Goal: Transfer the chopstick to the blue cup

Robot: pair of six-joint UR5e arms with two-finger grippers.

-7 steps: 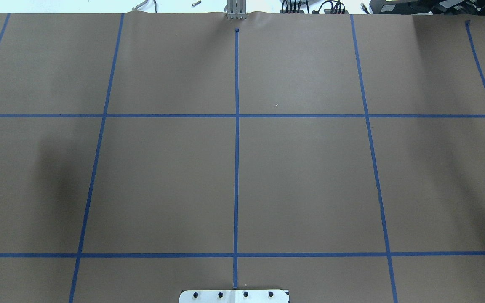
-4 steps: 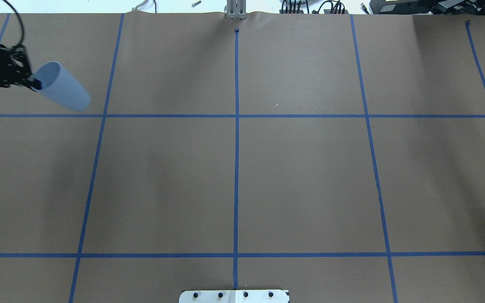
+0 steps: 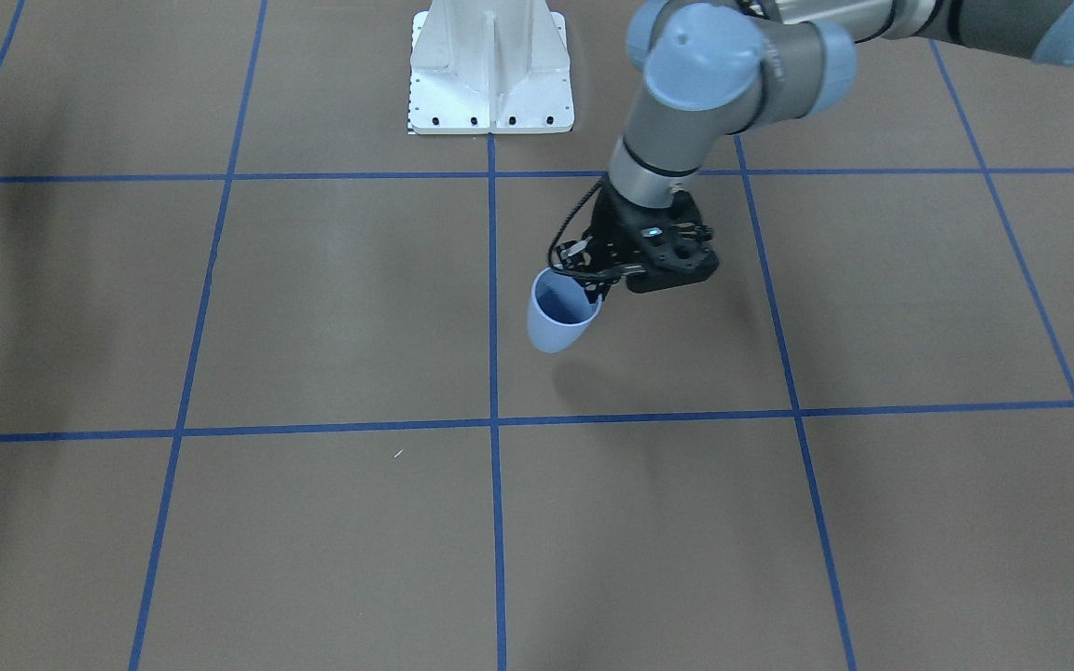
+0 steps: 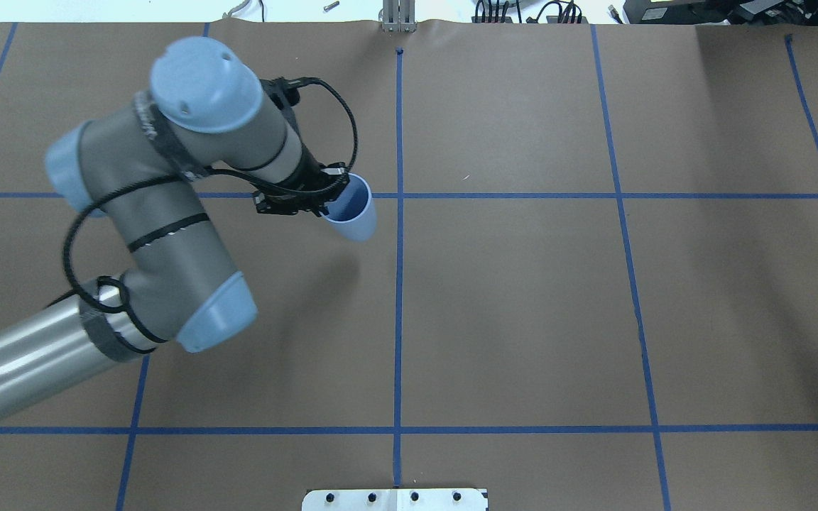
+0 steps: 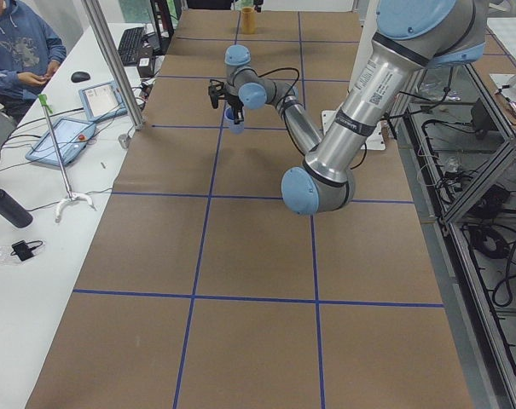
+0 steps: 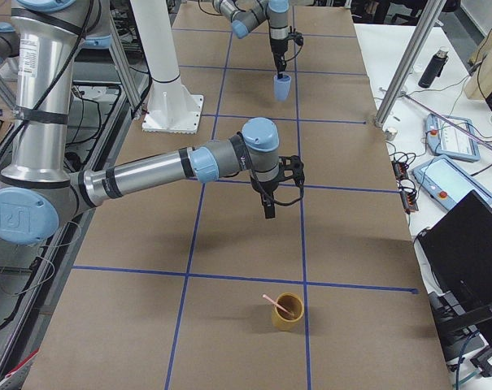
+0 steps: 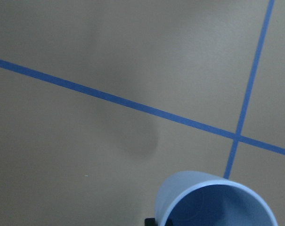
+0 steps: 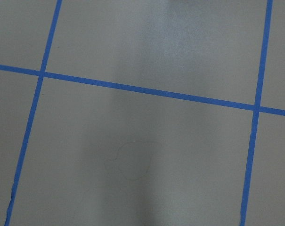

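My left gripper point(image 4: 329, 202) is shut on the rim of the blue cup point(image 4: 352, 211) and holds it tilted above the table, just left of the centre tape line. It also shows in the front view: gripper point(image 3: 591, 285), cup point(image 3: 559, 319). The left wrist view shows the cup's open mouth point(image 7: 217, 202), empty. A salmon-pink chopstick point(image 6: 274, 303) leans in a mustard-yellow cup point(image 6: 287, 313) at the table's far right end. My right gripper point(image 6: 268, 207) hangs over the table between the base and that cup. I cannot tell whether it is open or shut.
The brown table cover carries a blue tape grid point(image 4: 399, 284). The white robot base point(image 3: 490, 75) stands at the near edge. A bench with tablets point(image 5: 61, 141), a post point(image 5: 113, 60) and an operator point(image 5: 19, 43) line the far side.
The table was bare a second ago. My left arm came in from the left edge with the blue cup and has carried it right, close to the centre line.
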